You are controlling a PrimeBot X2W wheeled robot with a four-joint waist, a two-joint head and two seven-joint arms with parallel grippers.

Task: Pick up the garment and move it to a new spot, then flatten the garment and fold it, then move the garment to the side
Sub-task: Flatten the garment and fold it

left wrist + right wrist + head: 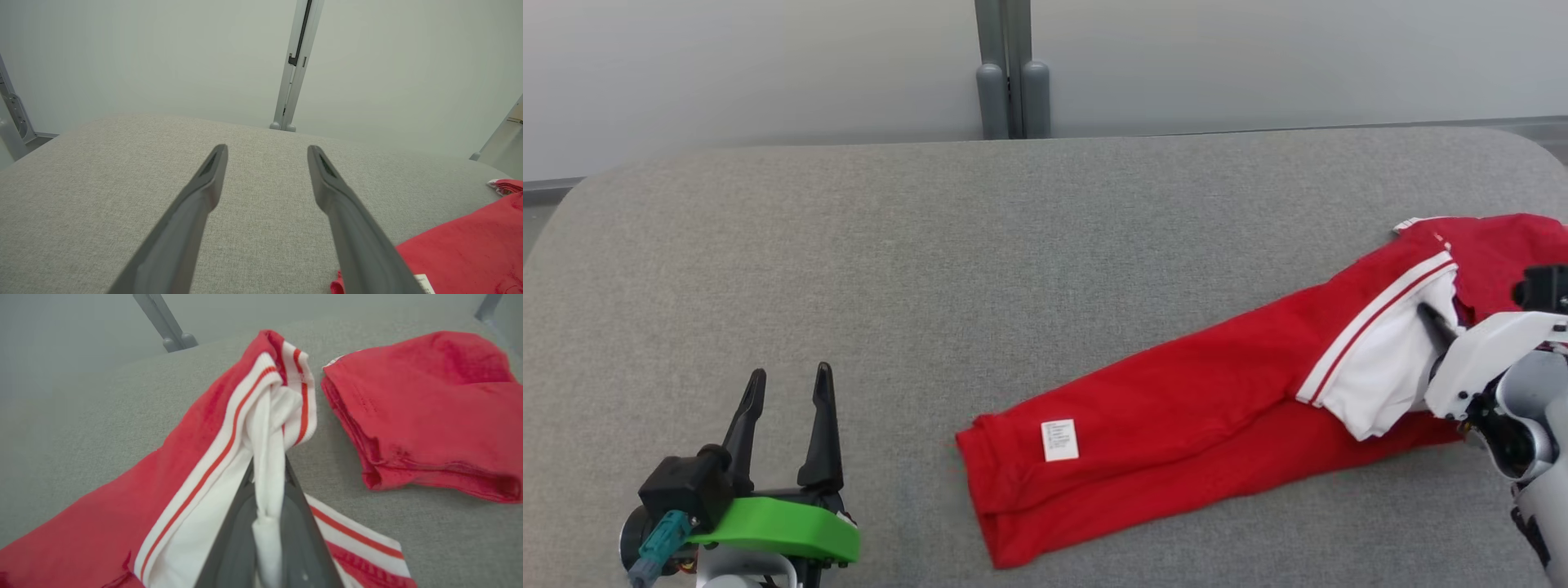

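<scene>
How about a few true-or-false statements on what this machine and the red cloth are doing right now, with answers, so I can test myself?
1. The left tool stands open above the grey table, apart from the garment. True.
2. The right tool is open and holds nothing. False: it is shut on a white fold of the garment.
3. The garment is blue all over. False: it is red, with white parts and red-and-white striped trim.
4. A small white label shows on the garment, near the end that lies closer to the left tool. True.
</scene>
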